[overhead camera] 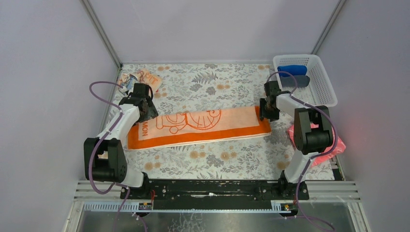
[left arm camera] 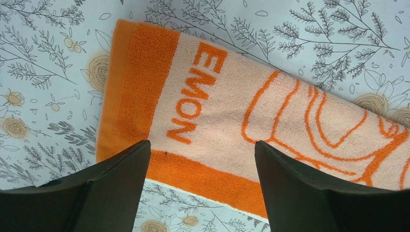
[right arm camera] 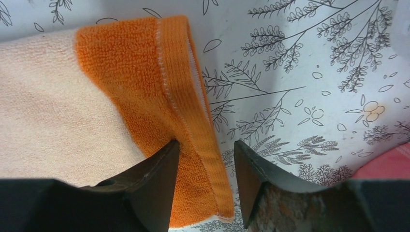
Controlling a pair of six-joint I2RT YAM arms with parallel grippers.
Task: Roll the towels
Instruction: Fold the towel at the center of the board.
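Observation:
The orange-bordered towel (overhead camera: 203,125), with a peach centre and an orange drawing, lies folded in a long strip across the table. My left gripper (overhead camera: 147,112) hovers over its left end by the orange lettering (left arm camera: 193,92). In the left wrist view the gripper (left arm camera: 202,145) is open wide with nothing between its fingers. My right gripper (overhead camera: 266,113) is at the towel's right end. Its jaws (right arm camera: 207,143) straddle the orange hem (right arm camera: 179,96), still open, one finger on the cloth and the other beside the edge. A second pale peach towel (overhead camera: 145,79) with orange lettering lies crumpled at the back left.
A white basket (overhead camera: 325,87) at the back right holds a blue roll (overhead camera: 292,70) and a dark grey roll (overhead camera: 296,81). A pink cloth (overhead camera: 333,145) lies by the right arm's base. The table has a floral cover (overhead camera: 217,87). Walls enclose three sides.

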